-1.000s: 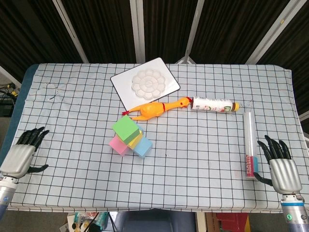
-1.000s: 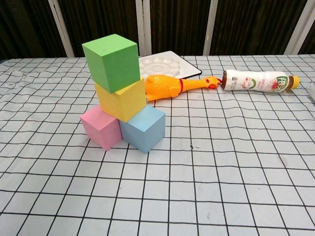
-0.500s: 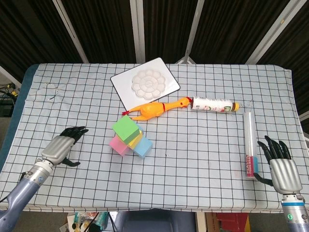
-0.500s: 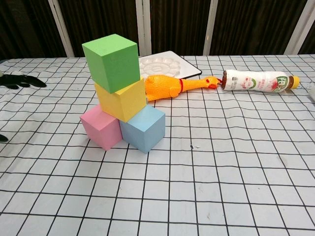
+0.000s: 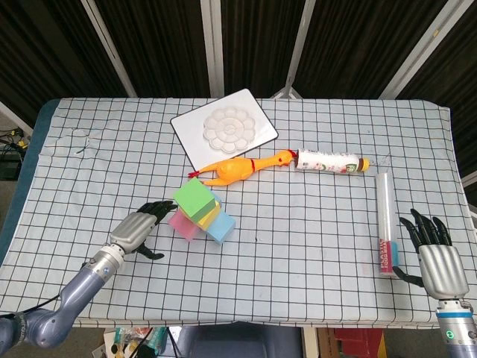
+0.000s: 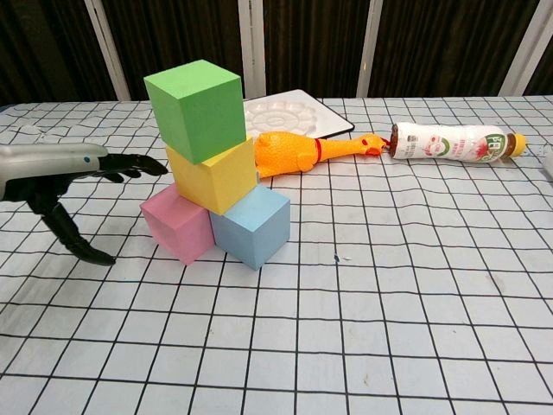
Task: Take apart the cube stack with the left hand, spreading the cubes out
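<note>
Left hand (image 6: 52, 177) beside 4-cube stack (image 6: 212, 164), fingers (image 6: 130, 162) spread, holding nothing, right hand (image 5: 436, 257) resting, fingers released

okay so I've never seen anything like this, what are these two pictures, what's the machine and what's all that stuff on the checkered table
It is a two-armed robot with human-like hands, steered remotely by a person. One picture looks down from its head, the other looks out from its chest.

On the checkered table stands a stack of cubes: green cube on a yellow cube, over a pink cube and a blue cube. Behind lie a rubber chicken, a white paint palette and a bottle; a clear tube lies by the right hand.

The left hand is beside the stack, fingers spread, holding nothing. The right hand is also open and empty, at the table's near right corner.
</note>
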